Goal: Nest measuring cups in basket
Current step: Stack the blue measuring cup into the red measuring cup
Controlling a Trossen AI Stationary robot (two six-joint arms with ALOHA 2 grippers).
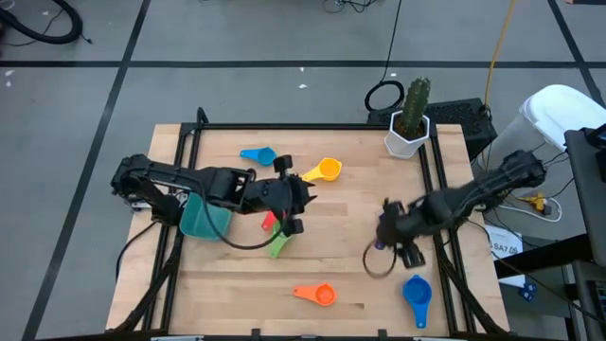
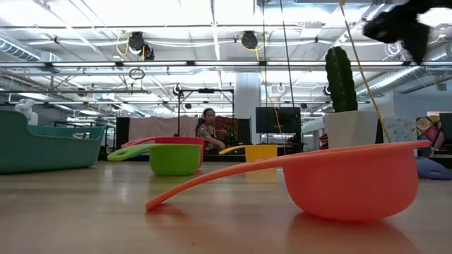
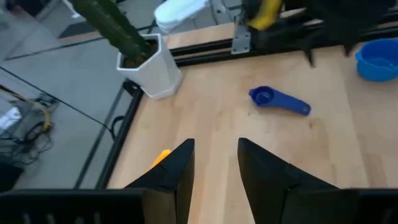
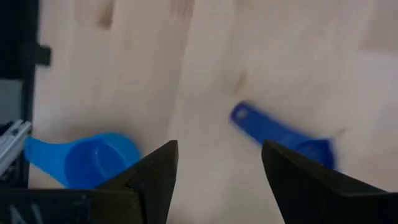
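teal basket (image 1: 201, 220), orange cup (image 1: 320, 295), blue cup (image 1: 418, 294), yellow cup (image 1: 325, 170)

My two arms are dark, jointed, with black cabling looping from the left one. My left gripper (image 3: 214, 177) and right gripper (image 4: 217, 180) each end in two matte-black, wedge-shaped fingers.

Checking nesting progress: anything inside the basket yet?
No cup shows in the uncovered part of the basket. The left arm crosses above one edge, hiding that strip. The low view shows only its outer wall.
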